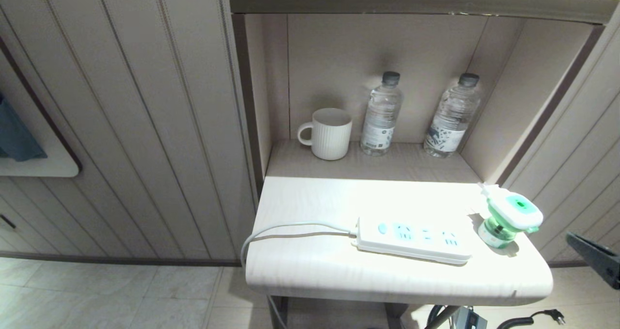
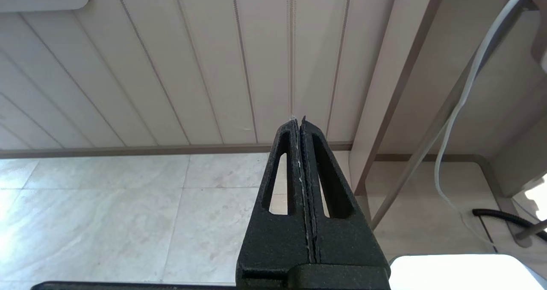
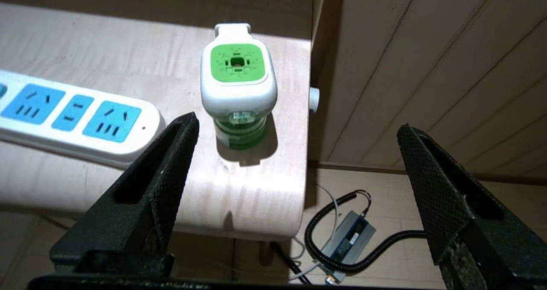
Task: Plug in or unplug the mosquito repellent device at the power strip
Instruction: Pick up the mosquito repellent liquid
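The mosquito repellent device [image 1: 511, 218] stands upright on its green liquid bottle near the right end of the pale wooden table [image 1: 315, 271], unplugged, its white head with the green centre facing up. In the right wrist view the same device [image 3: 238, 83] sits close to the table's rounded corner, with its plug tab pointing away from the camera. Just beside it, toward the robot's left, lies the power strip [image 1: 414, 238], flat on the tabletop with its three pale blue socket faces up and all of them unoccupied; the device and the strip are near each other but not touching. A round blue button sits at the strip's left end, and its white cord [image 1: 290, 229] runs leftward, curving over the table edge.

The right gripper [image 3: 299, 153] hovers off the table's front right corner, short of the device, its two black fingers spread wide apart and holding nothing. In the head view only one dark fingertip of it [image 1: 593, 258] shows at the right edge. The left gripper [image 2: 300, 123] is parked low beside the table, pointing toward the panelled wall and the tiled floor, its fingers pressed together and empty.

Behind the table, in the open alcove, a ribbed white mug [image 1: 329, 133] stands at the left, and two clear water bottles [image 1: 381, 115] [image 1: 453, 116] stand to its right.
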Tool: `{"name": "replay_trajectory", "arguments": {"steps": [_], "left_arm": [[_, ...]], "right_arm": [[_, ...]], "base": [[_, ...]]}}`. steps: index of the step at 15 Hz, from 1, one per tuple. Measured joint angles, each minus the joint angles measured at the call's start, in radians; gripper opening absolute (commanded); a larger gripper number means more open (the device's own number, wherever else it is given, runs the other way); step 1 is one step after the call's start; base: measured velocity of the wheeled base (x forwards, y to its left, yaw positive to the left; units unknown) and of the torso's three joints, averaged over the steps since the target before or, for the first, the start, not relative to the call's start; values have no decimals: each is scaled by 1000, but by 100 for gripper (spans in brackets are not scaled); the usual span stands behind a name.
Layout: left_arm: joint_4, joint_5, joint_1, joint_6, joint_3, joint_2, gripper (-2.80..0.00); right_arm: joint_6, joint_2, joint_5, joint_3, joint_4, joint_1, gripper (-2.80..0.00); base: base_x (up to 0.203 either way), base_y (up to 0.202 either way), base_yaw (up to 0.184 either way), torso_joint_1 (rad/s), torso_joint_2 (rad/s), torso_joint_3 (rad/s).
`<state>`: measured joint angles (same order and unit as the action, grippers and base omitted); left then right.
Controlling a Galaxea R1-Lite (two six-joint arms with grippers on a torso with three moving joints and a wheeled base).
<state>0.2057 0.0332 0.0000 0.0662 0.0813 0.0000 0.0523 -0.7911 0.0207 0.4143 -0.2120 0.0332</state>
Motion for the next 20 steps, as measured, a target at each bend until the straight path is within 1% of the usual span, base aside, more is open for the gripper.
{"name": "replay_trajectory", "arguments": {"steps": [1,2,3,7,9,12,13,16,18,20], "left_arm": [[0,0,0,0,0,0,-280],[0,0,0,0,0,0,-280],[0,0,0,-1,0,0,-280],[0,0,0,0,0,0,-280],[0,0,0,0,0,0,-280],[0,0,0,0,0,0,-280],[0,0,0,0,0,0,-280],[0,0,0,0,0,0,-280],[0,0,0,0,0,0,-280],[0,0,0,0,0,0,-280]], "right_arm": [[-37,-19,-3,-18,-50,-2,0],[-69,-32,-2,-29,-72,-4,0],[-82,-40,-1,-39,-74,-8,0],[-81,-69,-1,-67,-95,-67,0],[-76,-108,-3,-86,-161,-76,0],[-74,-187,-19,-129,-337,-80,0],[-74,-203,-20,-134,-357,-85,0],[-76,-240,-23,-129,-365,-100,0],[-75,-259,-49,-128,-398,-107,0],[-76,-284,-105,-143,-475,-118,0]], "base": [[0,0,0,0,0,0],[0,0,0,0,0,0],[0,0,0,0,0,0],[0,0,0,0,0,0],[0,0,0,0,0,0],[0,0,0,0,0,0],[0,0,0,0,0,0],[0,0,0,0,0,0],[0,0,0,0,0,0],[0,0,0,0,0,0]]}}
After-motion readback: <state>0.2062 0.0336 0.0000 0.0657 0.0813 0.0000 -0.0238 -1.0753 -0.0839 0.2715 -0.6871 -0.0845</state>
